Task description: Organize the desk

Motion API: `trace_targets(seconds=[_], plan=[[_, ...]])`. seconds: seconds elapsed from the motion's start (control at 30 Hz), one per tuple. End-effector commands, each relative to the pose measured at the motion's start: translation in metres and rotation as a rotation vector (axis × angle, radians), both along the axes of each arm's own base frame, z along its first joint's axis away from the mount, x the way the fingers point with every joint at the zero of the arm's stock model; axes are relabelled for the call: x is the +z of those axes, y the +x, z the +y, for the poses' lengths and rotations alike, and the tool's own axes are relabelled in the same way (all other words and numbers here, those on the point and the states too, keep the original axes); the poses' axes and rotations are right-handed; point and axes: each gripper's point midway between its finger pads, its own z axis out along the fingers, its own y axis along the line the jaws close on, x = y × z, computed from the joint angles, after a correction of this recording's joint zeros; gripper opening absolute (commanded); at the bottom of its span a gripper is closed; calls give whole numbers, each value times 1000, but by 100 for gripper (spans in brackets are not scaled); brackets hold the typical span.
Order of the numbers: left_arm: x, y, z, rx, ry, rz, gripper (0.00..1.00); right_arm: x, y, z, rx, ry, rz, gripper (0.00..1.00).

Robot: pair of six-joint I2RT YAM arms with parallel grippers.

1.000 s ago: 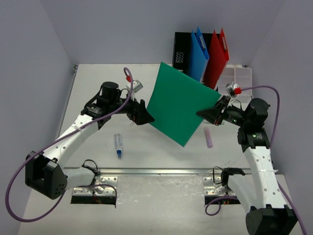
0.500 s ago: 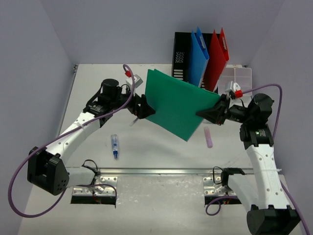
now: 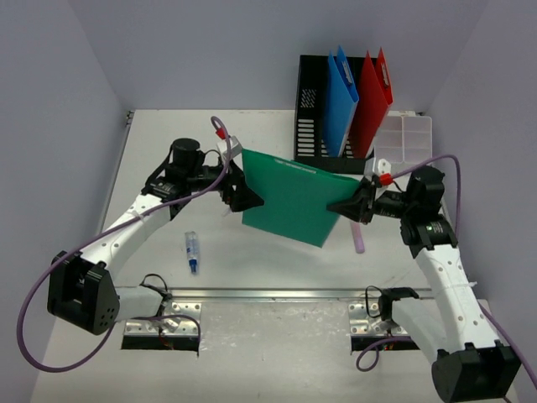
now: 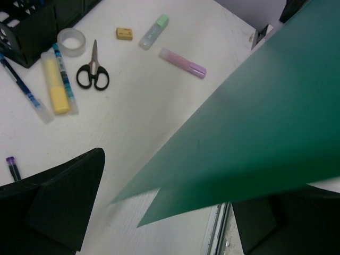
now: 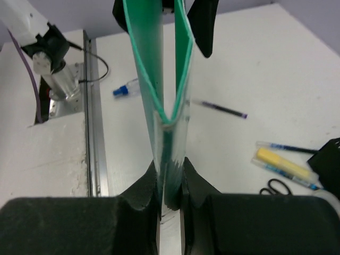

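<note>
The right claw (image 3: 340, 205) pinches the green folder (image 3: 294, 197) above the table (image 3: 168, 143); left claw (image 3: 245, 193) gapes wide around its opposite edge.

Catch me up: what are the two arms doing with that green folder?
Both arms are at the green folder, which is raised off the desk. The right gripper has its jaws shut on one edge. The left gripper is at the opposite edge, jaws open around it, not clamping. The black file holder at the back already holds a blue folder and a red folder. Scissors, a tape roll and a yellow highlighter lie loose on the desk.
</note>
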Motion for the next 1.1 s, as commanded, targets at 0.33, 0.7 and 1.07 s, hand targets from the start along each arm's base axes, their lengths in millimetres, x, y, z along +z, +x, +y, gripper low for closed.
trace_targets(seconds=[0.33, 0.7, 1.07], plan=[[-47, -30, 6, -144, 39, -85, 86, -65, 5, 25, 118, -132, -177, 13], [-53, -33, 7, -157, 40, -110, 81, -78, 5, 25, 103, -142, -126, 69], [-53, -32, 7, -149, 40, -103, 71, -85, 7, 35, 112, -109, -92, 7]])
